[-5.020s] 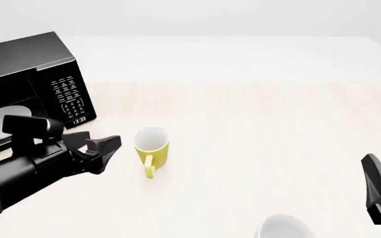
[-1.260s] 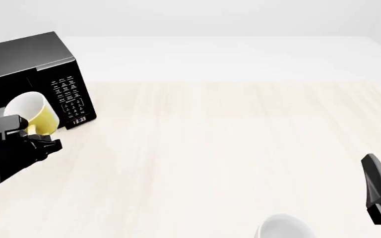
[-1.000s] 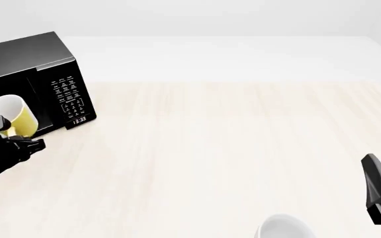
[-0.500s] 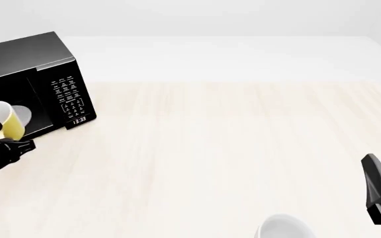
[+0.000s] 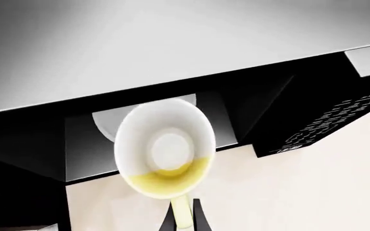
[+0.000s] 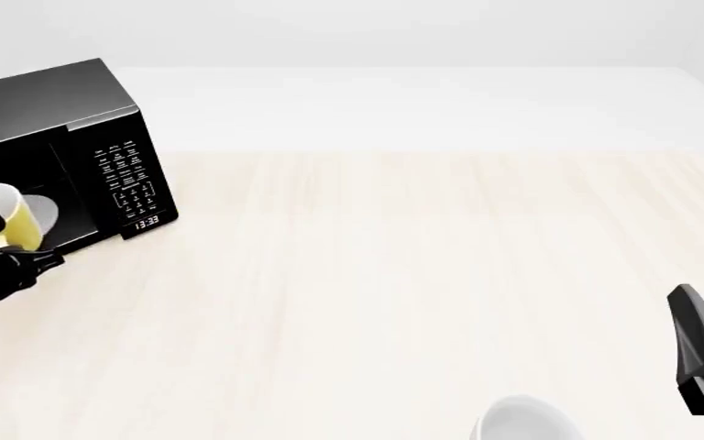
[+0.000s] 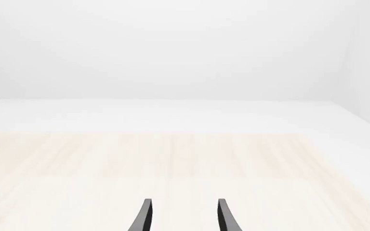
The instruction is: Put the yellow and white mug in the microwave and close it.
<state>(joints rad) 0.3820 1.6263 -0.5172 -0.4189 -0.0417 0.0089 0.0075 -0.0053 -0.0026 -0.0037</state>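
Mug (image 6: 0, 213) in yellow and white, pinched by its loop handle in the left gripper (image 5: 183, 219), held at the open mouth of the microwave (image 6: 77, 119) at the far left of the table (image 6: 425, 275). Carried body-first with the white inside tipped toward the arm, presumably so the body clears the opening and lands on the turntable plate (image 5: 111, 122) just behind it. Seen from the left wrist: finger tips closed on the handle, plate edge behind the rim, keypad panel (image 5: 329, 122) to one side. Missing there but plain from the front: plain white cup (image 6: 523, 422) at the near edge, right gripper (image 7: 182, 216) idle at near right. Confirmed only by the right wrist: fingers spread, nothing between them.
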